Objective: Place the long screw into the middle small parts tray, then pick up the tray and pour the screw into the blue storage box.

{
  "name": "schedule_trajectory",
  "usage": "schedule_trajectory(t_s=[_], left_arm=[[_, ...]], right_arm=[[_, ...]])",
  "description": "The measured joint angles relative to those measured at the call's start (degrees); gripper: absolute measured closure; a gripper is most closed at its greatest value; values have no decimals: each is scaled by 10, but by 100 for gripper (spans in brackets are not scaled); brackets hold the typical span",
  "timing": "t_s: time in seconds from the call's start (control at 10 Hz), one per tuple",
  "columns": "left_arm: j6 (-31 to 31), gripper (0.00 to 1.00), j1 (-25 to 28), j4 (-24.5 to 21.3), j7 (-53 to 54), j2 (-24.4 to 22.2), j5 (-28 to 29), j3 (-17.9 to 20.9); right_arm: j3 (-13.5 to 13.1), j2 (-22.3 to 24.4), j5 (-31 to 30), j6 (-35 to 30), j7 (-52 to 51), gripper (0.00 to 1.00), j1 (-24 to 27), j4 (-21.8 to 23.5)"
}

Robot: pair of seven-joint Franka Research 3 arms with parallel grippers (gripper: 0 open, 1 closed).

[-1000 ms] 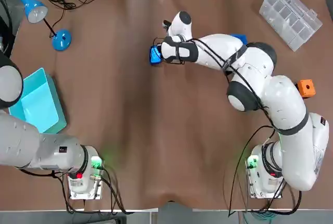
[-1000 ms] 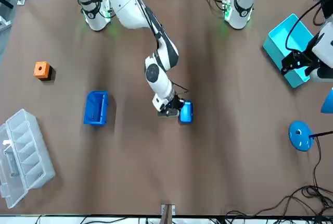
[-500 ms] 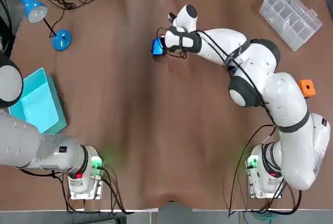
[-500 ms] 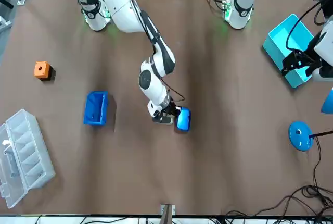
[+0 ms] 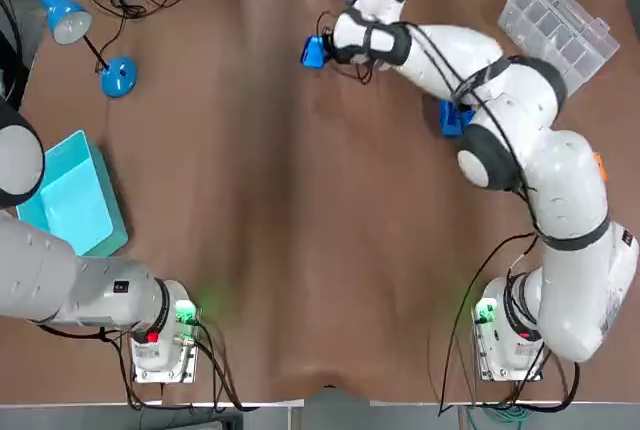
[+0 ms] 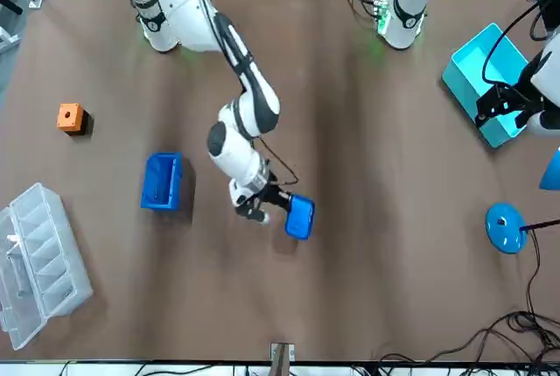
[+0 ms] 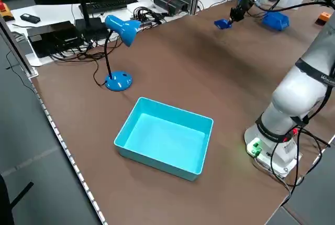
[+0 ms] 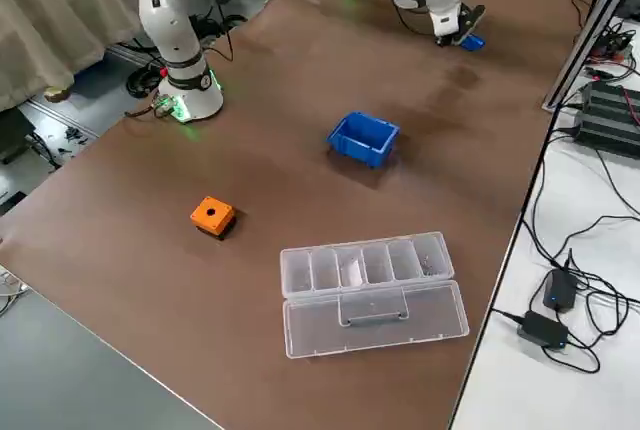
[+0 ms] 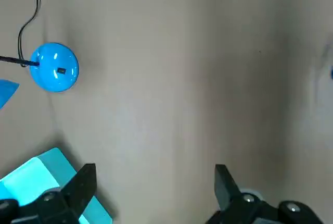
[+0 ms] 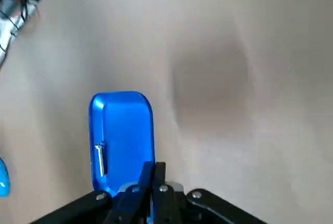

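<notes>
**Right tool holding loaded tray aloft, away from the storage box**

Right arm: reaches across to the far edge of the counter. The right tool has its fingers pinched together on the near end wall of the small blue tray. The grip is at that one end, so the rest of the tray sticks out beyond the fingers. A separate shadow on the surface in the right wrist and right side views shows the tray is clear of the counter.

Task item: the long screw lies inside the tray, lengthwise against one long wall.

Destination: the blue storage box sits upright on the counter, well apart from the tray. In the overhead view it is partly covered by the right arm. The tray is on the robot's left of the box and nearer the far edge.

Left arm: drawn back at the robot's left side. The left tool is spread wide with nothing between its fingers, above the counter next to the cyan bin.

Other items: a blue desk lamp stands beyond the bin. A clear compartment case lies open at the far right corner. An orange cube sits nearer the robot than the case.
</notes>
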State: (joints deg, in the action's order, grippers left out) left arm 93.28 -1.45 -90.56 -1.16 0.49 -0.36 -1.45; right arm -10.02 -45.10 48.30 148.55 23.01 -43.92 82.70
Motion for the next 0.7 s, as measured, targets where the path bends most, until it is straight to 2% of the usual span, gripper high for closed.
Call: schedule_trajectory(t_s=[0.4, 0.7], left_arm=[[0, 0, 0, 0, 0, 0, 0, 0], [0, 0, 0, 0, 0, 0, 0, 0]], right_arm=[[-7, 112, 0, -144, -180, 96, 124, 105], [-7, 166, 0, -246, -303, 96, 219, 159]])
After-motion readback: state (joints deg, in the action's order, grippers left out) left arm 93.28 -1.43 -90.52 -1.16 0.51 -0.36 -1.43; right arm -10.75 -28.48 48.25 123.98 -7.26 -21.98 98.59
